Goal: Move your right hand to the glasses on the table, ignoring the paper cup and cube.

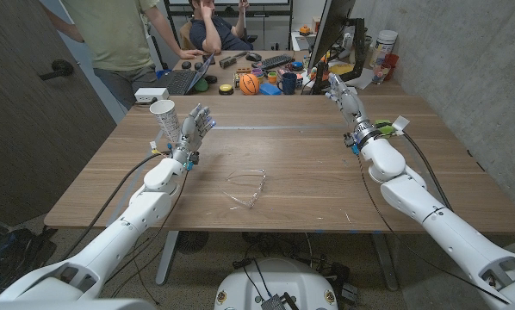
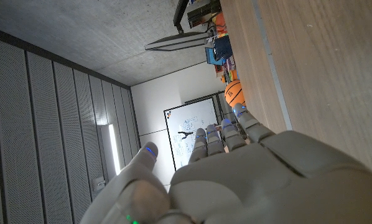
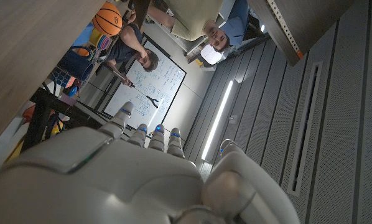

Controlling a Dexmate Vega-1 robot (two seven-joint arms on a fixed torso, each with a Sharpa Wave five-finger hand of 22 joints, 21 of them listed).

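Glasses (image 1: pixel 247 188) lying mid-surface (image 1: pixel 309 155), near the front edge. Right hand (image 1: pixel 342 93) raised at far right, well apart, fingers (image 1: pixel 333 82) straight, holding nothing. Left hand (image 1: pixel 195 126) beside the paper cup (image 1: pixel 164 120), fingers spread.

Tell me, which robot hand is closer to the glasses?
Left. The left robot hand stands beside the cup, just behind and left of the glasses. The right robot hand is up at the table's far right.

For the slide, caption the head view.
Right hand raised far from the glasses at mid-table; paper cup beside left hand.
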